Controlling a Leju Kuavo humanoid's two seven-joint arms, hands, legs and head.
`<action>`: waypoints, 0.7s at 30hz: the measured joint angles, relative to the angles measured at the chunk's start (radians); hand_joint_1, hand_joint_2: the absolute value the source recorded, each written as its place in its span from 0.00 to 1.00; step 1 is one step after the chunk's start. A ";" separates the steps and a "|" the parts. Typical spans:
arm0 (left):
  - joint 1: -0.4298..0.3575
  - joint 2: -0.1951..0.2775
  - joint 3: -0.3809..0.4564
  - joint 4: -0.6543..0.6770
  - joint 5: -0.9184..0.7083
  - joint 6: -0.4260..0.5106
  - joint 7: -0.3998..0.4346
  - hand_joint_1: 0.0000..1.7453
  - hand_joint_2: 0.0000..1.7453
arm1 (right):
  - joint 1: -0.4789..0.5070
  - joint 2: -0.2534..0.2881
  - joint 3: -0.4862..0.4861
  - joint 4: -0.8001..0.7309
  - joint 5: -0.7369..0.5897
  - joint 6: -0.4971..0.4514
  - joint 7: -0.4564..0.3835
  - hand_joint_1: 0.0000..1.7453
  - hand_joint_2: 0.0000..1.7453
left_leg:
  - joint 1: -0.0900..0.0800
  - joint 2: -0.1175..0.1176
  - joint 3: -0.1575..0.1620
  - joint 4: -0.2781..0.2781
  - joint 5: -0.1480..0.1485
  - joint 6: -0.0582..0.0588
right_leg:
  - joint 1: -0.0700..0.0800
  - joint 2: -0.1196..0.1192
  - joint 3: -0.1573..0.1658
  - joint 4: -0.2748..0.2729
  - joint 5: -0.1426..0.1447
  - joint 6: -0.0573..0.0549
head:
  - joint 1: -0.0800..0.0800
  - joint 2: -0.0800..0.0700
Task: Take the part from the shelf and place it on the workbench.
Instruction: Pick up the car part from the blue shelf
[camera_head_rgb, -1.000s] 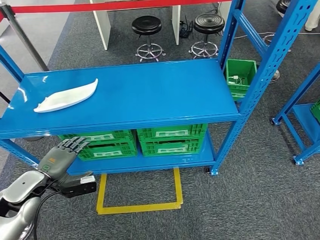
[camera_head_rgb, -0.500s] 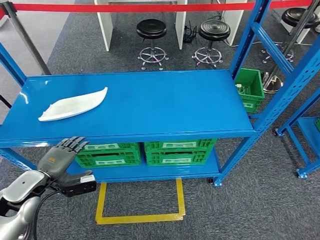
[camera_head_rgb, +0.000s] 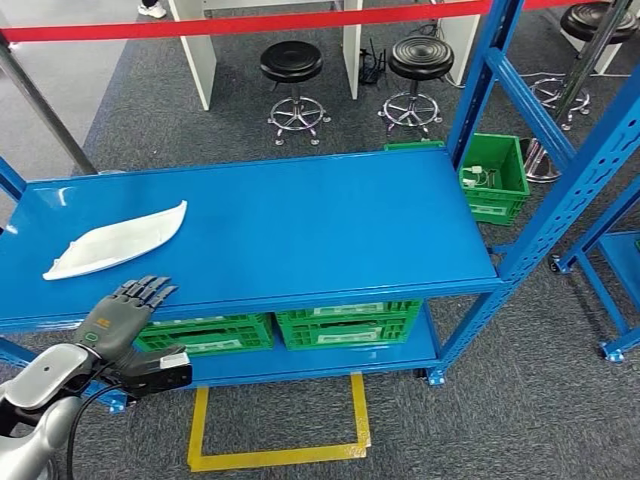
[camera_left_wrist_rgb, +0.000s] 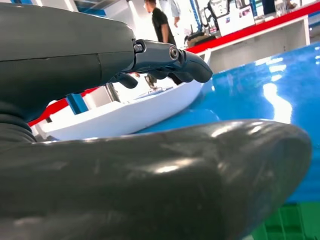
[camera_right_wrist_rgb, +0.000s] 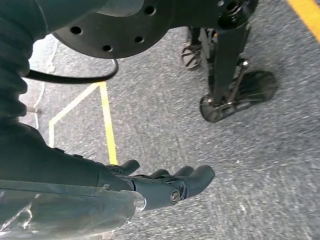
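A long, white, curved part (camera_head_rgb: 115, 240) lies flat on the left end of the blue shelf top (camera_head_rgb: 317, 220). My left hand (camera_head_rgb: 124, 312) hovers at the shelf's front edge, just short of the part, with its fingers stretched out and nothing in them. In the left wrist view the white part (camera_left_wrist_rgb: 124, 112) lies on the shiny blue surface just beyond my fingertips (camera_left_wrist_rgb: 188, 62), apart from them. My right hand (camera_right_wrist_rgb: 158, 187) hangs beside my body over grey carpet, its fingers extended and holding nothing.
Green crates (camera_head_rgb: 343, 325) sit on the lower shelf. Another green bin (camera_head_rgb: 494, 175) stands on the floor past the blue upright (camera_head_rgb: 475, 85). Two black stools (camera_head_rgb: 290, 65) and a red barrier bar (camera_head_rgb: 249, 22) stand behind. Yellow floor tape (camera_head_rgb: 275, 455) marks the carpet in front.
The whole picture has shifted: the camera moved closer and tilted, so the shelf sits lower in view. My left hand now reaches the shelf's front edge near the part.
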 joint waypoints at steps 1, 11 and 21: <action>0.000 0.000 0.000 0.000 0.000 0.000 0.000 0.00 0.00 | 0.000 0.000 0.000 0.000 -0.001 0.000 0.000 0.00 1.00 | 0.002 0.000 0.018 -0.064 0.059 0.000 | 0.000 0.000 0.008 0.000 -0.007 0.004 | -0.001 0.000; 0.009 -0.018 0.000 0.000 -0.019 0.020 0.029 0.00 0.00 | -0.005 -0.001 0.001 0.002 -0.011 -0.003 0.000 0.00 1.00 | 0.002 0.000 0.056 -0.195 0.123 0.029 | 0.009 -0.003 0.036 -0.010 -0.040 0.011 | 0.000 0.000; 0.020 -0.053 0.014 -0.012 -0.038 0.042 0.075 0.00 0.00 | -0.005 -0.001 0.008 0.002 -0.026 -0.005 0.001 0.00 1.00 | -0.007 0.000 0.058 -0.194 0.114 0.043 | -0.001 -0.005 0.044 -0.025 -0.042 0.051 | 0.000 0.000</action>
